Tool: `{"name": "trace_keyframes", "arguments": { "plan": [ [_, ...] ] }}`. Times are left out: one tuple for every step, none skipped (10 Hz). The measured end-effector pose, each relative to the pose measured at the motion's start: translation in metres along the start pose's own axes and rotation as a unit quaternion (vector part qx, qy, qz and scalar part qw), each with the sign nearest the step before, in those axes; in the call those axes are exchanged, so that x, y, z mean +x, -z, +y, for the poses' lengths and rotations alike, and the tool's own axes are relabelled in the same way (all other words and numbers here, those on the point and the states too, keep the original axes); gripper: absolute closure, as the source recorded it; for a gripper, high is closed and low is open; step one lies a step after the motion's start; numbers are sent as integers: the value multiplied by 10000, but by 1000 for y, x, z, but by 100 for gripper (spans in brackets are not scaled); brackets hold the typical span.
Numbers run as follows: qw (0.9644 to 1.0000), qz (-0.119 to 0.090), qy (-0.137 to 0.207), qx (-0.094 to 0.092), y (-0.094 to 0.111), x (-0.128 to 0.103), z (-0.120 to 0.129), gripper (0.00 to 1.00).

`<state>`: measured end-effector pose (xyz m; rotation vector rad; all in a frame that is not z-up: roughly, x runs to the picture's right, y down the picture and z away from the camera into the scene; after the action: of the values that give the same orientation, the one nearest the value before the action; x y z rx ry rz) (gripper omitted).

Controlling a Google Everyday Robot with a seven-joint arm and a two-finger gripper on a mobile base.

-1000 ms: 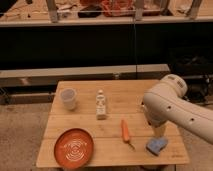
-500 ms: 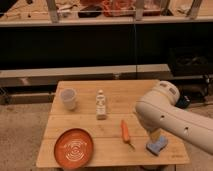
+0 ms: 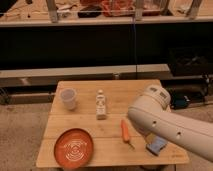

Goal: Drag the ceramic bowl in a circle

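Observation:
The ceramic bowl (image 3: 74, 148) is a wide, shallow orange-red dish with pale rings inside. It sits on the front left corner of the wooden table (image 3: 112, 92). A thick white arm link (image 3: 167, 125) crosses the table's right side, from its rounded end near the middle right down to the lower right corner of the view. Only a tip of my gripper shows below the arm, by the sponge; the rest is hidden. The arm is well to the right of the bowl and does not touch it.
A translucent plastic cup (image 3: 68, 98) stands at the back left. A small white bottle (image 3: 101, 105) stands in the middle. An orange carrot (image 3: 125, 131) lies right of centre. A blue sponge (image 3: 156, 145) shows partly under the arm. Dark shelving (image 3: 100, 40) runs behind the table.
The white arm has swung left and lower over the table's right side and now covers more of the sponge. The bowl, cup, bottle and carrot have not moved.

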<state>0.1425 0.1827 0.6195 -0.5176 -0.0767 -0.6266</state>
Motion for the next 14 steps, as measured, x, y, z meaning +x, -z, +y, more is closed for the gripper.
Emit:
{"name": "trace_keyframes", "arguments": {
  "plan": [
    [10000,-7,87,11,0,-5,-3,20],
    [9995,-31,302,37,1,-14,-8,20],
    [9988,-45,484,54,1,-21,-10,20],
    [9982,-49,595,60,1,-24,-12,20],
    [9978,-53,663,69,1,-27,-13,20],
    [9968,-77,793,75,-1,-33,-16,20],
    [9953,-108,955,81,-2,-41,-19,20],
    [9935,-183,1118,88,-7,-47,-21,20],
    [9915,-254,1269,92,-13,-52,-21,20],
    [9906,-283,1333,103,-13,-55,-23,20],
    [9902,-311,1360,110,-14,-56,-24,20],
    [9895,-359,1394,122,-17,-58,-24,20],
    [9881,-395,1477,140,-21,-62,-27,20],
    [9864,-433,1580,155,-27,-67,-30,20]
  ]
}}
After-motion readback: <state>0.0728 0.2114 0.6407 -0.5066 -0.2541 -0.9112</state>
